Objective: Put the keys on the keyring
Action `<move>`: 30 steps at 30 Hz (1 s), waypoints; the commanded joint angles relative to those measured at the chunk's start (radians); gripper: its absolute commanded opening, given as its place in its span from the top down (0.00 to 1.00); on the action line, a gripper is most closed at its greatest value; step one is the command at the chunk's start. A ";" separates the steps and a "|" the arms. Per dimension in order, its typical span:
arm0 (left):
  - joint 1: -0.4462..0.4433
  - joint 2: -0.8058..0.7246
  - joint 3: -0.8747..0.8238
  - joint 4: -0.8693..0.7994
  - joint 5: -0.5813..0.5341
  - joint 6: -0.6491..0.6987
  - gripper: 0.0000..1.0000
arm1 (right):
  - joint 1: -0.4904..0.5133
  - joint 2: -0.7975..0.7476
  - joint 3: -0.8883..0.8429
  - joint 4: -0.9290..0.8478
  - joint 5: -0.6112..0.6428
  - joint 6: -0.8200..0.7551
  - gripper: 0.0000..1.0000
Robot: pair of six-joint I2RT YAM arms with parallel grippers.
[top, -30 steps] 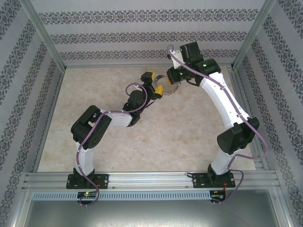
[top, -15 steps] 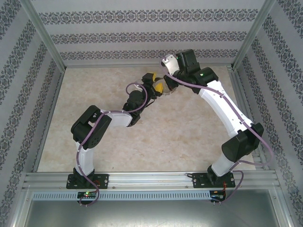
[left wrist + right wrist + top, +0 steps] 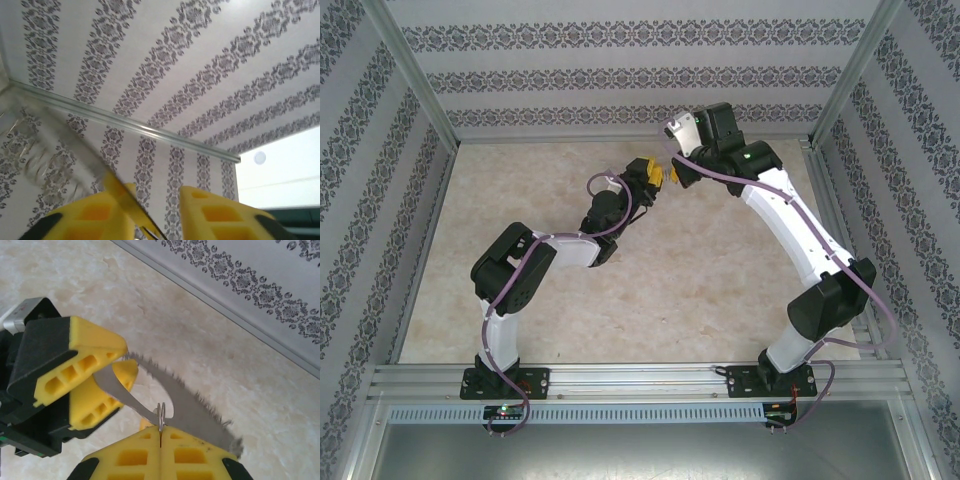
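Observation:
The keyring (image 3: 200,407) is a silvery loop with a frayed edge, raised above the table near the back wall. My right gripper (image 3: 161,432) is shut on its near edge, where the thin wire (image 3: 161,412) stands between the fingertips. The ring's far left end runs between the yellow fingers (image 3: 85,347) of my left gripper (image 3: 654,177), which are closing on it. In the left wrist view the ring is a blurred silvery band (image 3: 65,145) lying against one finger of that gripper (image 3: 157,192). A small yellow piece (image 3: 145,423) shows beside my right fingertip; I cannot tell whether it is the key.
Both grippers meet tip to tip over the back middle of the marble-patterned table (image 3: 520,200). The patterned back wall (image 3: 570,75) is close behind them. A metal frame rail (image 3: 620,375) runs along the near edge by the arm bases.
My left jaws have gone from wide open to closing on the ring's end. The right arm has turned its gripper slightly.

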State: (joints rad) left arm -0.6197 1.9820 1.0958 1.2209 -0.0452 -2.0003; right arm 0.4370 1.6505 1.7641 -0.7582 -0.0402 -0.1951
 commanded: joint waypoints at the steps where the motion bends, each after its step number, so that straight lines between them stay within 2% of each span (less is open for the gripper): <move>1: 0.008 0.015 0.015 0.013 0.002 0.018 0.81 | -0.006 -0.011 0.041 0.055 -0.008 0.031 1.00; 3: 0.008 0.018 0.016 0.010 0.004 0.020 0.86 | -0.007 -0.012 0.040 0.059 -0.012 0.034 1.00; 7: 0.005 0.025 0.022 0.009 0.007 0.024 0.89 | -0.010 -0.014 0.040 0.060 -0.021 0.041 1.00; 11: 0.007 0.032 0.032 0.014 0.008 0.049 1.00 | -0.011 -0.020 0.030 0.061 -0.023 0.048 1.00; 19: 0.026 0.046 0.075 0.048 0.037 0.201 1.00 | -0.031 -0.061 -0.041 0.104 -0.074 0.102 1.00; 21: 0.042 0.042 0.094 0.045 0.069 0.255 1.00 | -0.042 -0.080 -0.065 0.121 -0.098 0.129 0.92; 23: 0.059 0.034 0.118 0.035 0.109 0.322 1.00 | -0.058 -0.109 -0.094 0.145 -0.127 0.165 0.79; 26: 0.088 0.021 0.156 0.003 0.174 0.420 1.00 | -0.098 -0.156 -0.137 0.182 -0.197 0.226 0.63; 30: 0.136 0.011 0.214 -0.037 0.273 0.542 1.00 | -0.178 -0.256 -0.233 0.279 -0.273 0.334 0.55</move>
State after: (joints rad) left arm -0.5175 2.0102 1.2503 1.1782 0.1276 -1.6196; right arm 0.3092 1.4712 1.5780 -0.5831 -0.2253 0.0273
